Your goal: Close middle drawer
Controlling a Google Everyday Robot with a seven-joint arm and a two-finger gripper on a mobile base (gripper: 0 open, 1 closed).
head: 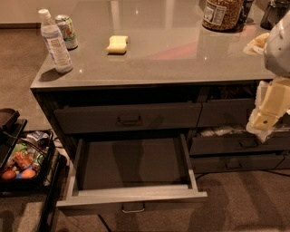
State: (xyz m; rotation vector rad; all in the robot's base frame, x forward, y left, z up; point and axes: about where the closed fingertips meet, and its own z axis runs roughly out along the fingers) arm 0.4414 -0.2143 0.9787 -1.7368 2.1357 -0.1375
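The grey surface (181,54) bears a water bottle (54,43) and can (67,31) at 10 o'clock, labels unreadable; the middle drawer (136,194) stands open at 6 o'clock. The gripper (263,118) hangs at 3 o'clock; its spread cannot be told.

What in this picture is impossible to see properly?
Camera view, all four:
- Gripper, at the right edge beside the right-hand drawers: the arm above it is cut off by the frame.
- Middle drawer, pulled out: its front face is foreshortened by the steep downward angle.
- Jar: top cut off by the upper edge.
- Basket: partly cut off by the left edge, contents too small to name.
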